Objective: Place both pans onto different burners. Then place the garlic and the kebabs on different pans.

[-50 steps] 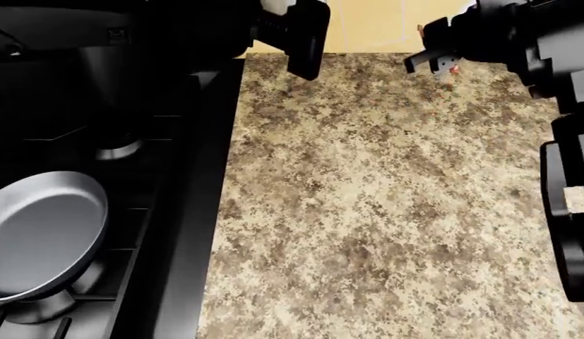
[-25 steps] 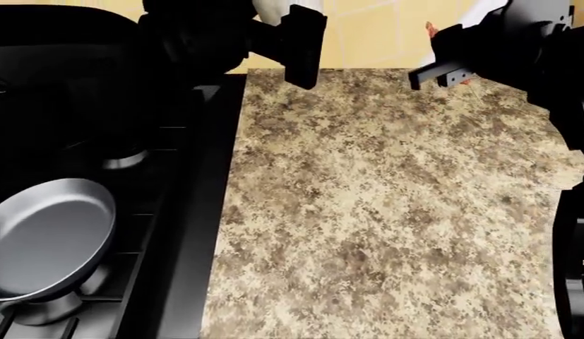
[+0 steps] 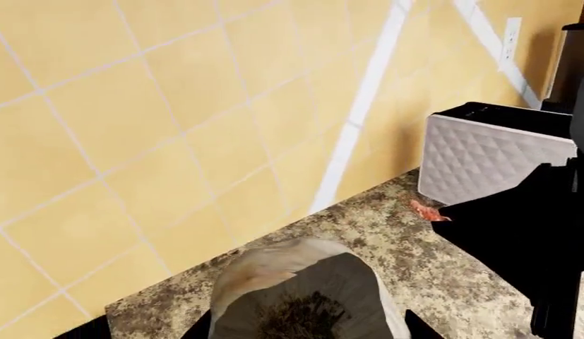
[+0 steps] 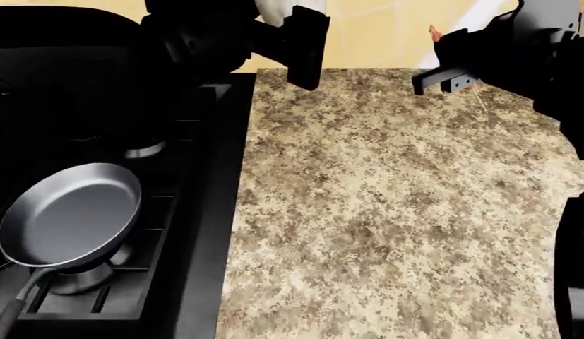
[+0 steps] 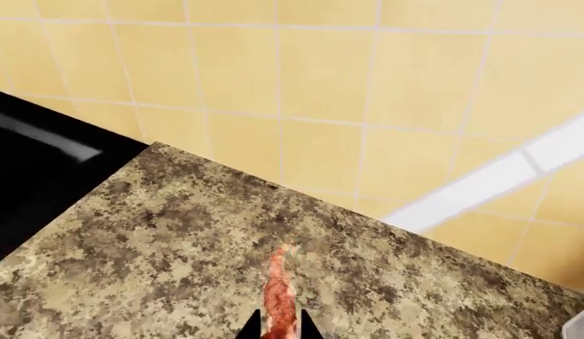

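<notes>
Since the frame 0.5 s back my head view has swung a little, so the grey pan [image 4: 70, 215] now sits further into view on its burner [image 4: 85, 277] with its thin handle showing, and both arms have held their raised poses at the far edge of the table [image 4: 386, 212]. My left gripper [image 4: 306, 46] hangs above the table's far corner beside the stove [image 4: 193, 212]; in the left wrist view the garlic [image 3: 301, 296] fills the space right under it, pale and papery with its rough root end toward the camera, clamped between the gripper's fingers. My right gripper [image 4: 447, 60] is up near the tiled wall [image 5: 320, 92]; in the right wrist view the kebabs [image 5: 279, 300] poke forward from between its dark fingertips, reddish chunks in a line above the speckled table, so it is clenched on them. In the left wrist view the same kebabs show as a small red streak ahead of the left gripper, just before a white quilted appliance [image 3: 489, 162] standing by the wall. The grey pan lies well below and to the outer side of the left gripper, apart from both. Only 1 pan shows clearly.
</notes>
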Controlling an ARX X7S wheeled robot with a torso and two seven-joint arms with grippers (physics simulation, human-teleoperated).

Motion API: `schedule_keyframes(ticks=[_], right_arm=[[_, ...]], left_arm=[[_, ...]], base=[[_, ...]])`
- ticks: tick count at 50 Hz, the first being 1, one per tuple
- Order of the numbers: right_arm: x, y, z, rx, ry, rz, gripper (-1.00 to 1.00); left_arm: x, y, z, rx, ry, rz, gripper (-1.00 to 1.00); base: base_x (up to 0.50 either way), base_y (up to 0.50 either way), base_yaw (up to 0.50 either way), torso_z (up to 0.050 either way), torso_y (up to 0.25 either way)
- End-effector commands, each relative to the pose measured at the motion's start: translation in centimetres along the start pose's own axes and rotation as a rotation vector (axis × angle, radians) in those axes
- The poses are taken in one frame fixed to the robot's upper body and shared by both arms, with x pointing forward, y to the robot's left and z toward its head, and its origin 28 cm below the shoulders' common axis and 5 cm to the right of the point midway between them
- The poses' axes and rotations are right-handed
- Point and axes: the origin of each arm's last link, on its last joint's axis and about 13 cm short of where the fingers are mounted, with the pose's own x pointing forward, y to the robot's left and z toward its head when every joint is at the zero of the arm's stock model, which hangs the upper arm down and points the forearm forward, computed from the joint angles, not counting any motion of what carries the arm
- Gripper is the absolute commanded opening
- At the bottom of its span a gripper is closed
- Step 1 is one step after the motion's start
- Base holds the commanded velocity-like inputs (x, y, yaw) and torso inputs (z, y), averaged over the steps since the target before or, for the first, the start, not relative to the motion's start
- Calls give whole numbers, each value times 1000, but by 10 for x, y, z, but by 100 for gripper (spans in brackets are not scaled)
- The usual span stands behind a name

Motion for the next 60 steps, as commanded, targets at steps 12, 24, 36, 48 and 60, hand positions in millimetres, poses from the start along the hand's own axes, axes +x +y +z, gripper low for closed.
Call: schedule_keyframes(ticks=[12, 24, 36, 48, 60], right_arm=[[-3, 0, 0, 0, -4, 9, -100], [-4, 0, 1, -6, -5, 6, -100], [-4, -1, 3, -5, -7, 5, -100], [-5, -1, 4, -9, -11, 5, -100], [-4, -2, 4, -13, -7, 1, -100]], left_arm=[[-3, -2, -3, -37, -3, -10, -100], [-4, -2, -2, -34, -7, -10, -100], [-3, -3, 1, -29, -9, -12, -100], [-5, -3, 2, -24, -10, -11, -100], [-5, -3, 1, -21, -9, -9, -100]], base=[[-318, 478, 0, 0, 0], [-160, 500, 0, 0, 0], [-157, 500, 0, 0, 0], [-157, 500, 0, 0, 0], [-44, 500, 0, 0, 0]])
